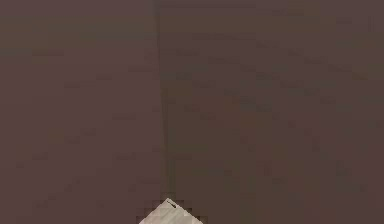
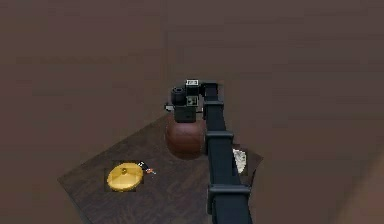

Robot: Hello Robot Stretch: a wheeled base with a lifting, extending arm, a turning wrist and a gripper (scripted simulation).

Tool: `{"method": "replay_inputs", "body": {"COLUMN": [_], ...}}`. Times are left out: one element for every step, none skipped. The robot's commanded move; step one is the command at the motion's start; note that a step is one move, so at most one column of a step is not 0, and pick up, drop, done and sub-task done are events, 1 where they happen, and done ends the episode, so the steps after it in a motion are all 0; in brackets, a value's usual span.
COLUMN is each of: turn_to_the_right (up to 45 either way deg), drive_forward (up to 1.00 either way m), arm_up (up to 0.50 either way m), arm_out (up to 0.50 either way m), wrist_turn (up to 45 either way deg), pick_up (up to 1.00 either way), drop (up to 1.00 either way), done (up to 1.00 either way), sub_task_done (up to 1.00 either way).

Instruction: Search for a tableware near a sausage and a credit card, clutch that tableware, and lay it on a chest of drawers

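Grasp step, by judgement. The gripper (image 2: 174, 102) is at the brown round vessel (image 2: 184, 141), likely the tableware, on the dark table's (image 2: 88, 188) far corner. Hold cannot be told. Next move: lift clear.

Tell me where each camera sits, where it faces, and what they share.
Forward view: on the robot, facing ahead and down at a dark brown wall corner and pale floor patch.
Arm side view: on the body, facing sideways over a dark wooden top with a round brown vessel and yellow disc; dark square arm and gripper show.
Shared: dark brown wall.
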Motion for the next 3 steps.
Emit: {"method": "replay_inputs", "body": {"turn_to_the_right": [0.0, 0.0, 0.0], "drive_forward": [0.00, 0.00, 0.00], "arm_up": [0.10, 0.00, 0.00], "arm_out": [0.00, -0.08, 0.00], "wrist_turn": [0.0, 0.0, 0.0], "pick_up": [0.00, 0.00, 0.00], "drop": [0.00, 0.00, 0.00], "done": [0.00, 0.00, 1.00], "sub_task_done": [0.00, 0.00, 0.00]}}
